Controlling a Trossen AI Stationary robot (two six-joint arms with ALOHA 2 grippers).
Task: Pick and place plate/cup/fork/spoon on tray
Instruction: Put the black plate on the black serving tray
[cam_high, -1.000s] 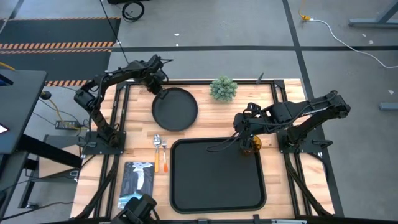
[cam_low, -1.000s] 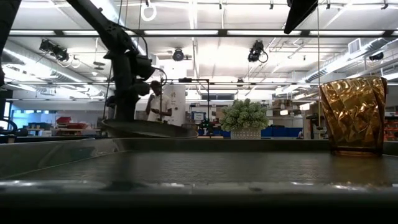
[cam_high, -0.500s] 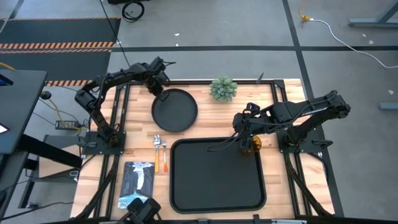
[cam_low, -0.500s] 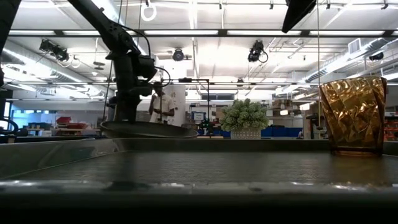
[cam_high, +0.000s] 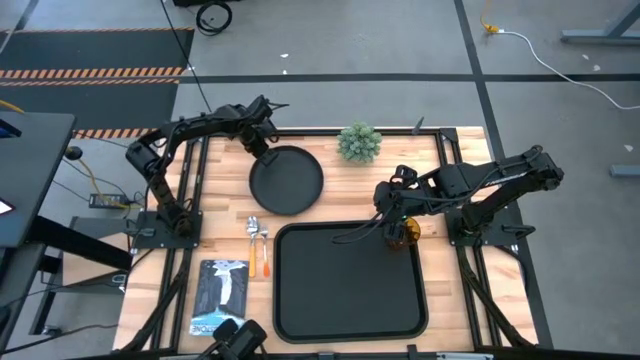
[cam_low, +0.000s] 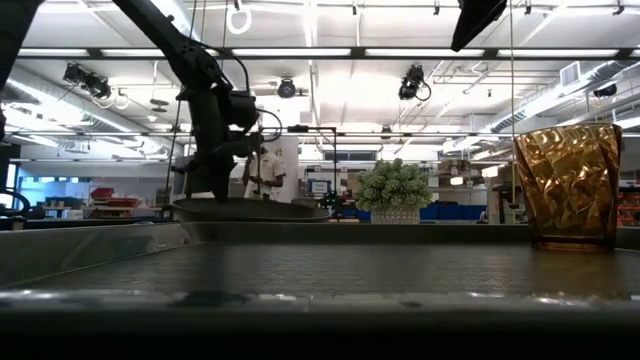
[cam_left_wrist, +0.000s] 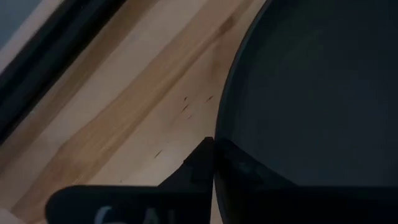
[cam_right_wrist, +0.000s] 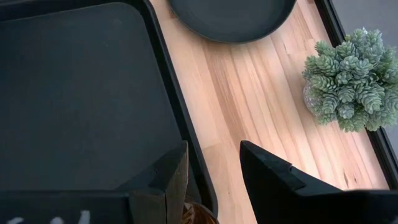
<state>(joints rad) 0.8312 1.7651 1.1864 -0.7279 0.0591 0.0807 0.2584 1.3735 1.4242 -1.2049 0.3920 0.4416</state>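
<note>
The round black plate (cam_high: 288, 181) is on the wood at the far left, ahead of the black tray (cam_high: 350, 300). My left gripper (cam_high: 266, 150) is shut on the plate's far-left rim; it also shows in the low view (cam_low: 213, 188). The amber cup (cam_high: 404, 233) stands upright by its base in the tray's far right corner (cam_low: 568, 185). My right gripper (cam_right_wrist: 214, 171) is part open high above the cup and touches nothing. The orange-handled fork and spoon (cam_high: 258, 243) lie side by side on the wood left of the tray. My left gripper pinches the plate's raised rim (cam_left_wrist: 219, 140) at its far-left side, one finger (cam_left_wrist: 198, 165) outside the rim and the other over the plate's inside. The fingers come from above and the far left. I cannot tell whether the plate is clear of the table.
A small green potted plant (cam_high: 360, 142) stands at the far edge, right of the plate. A dark booklet (cam_high: 222, 288) lies near the front left. Black frame rails run along the table's left and right edges. A person shows in the room behind (cam_low: 262, 165).
My left gripper has moved a little toward the table's right edge, still shut on the plate's rim, and the plate has shifted right with it, its gripped side coming down a little. The right arm and the cup have kept still.
</note>
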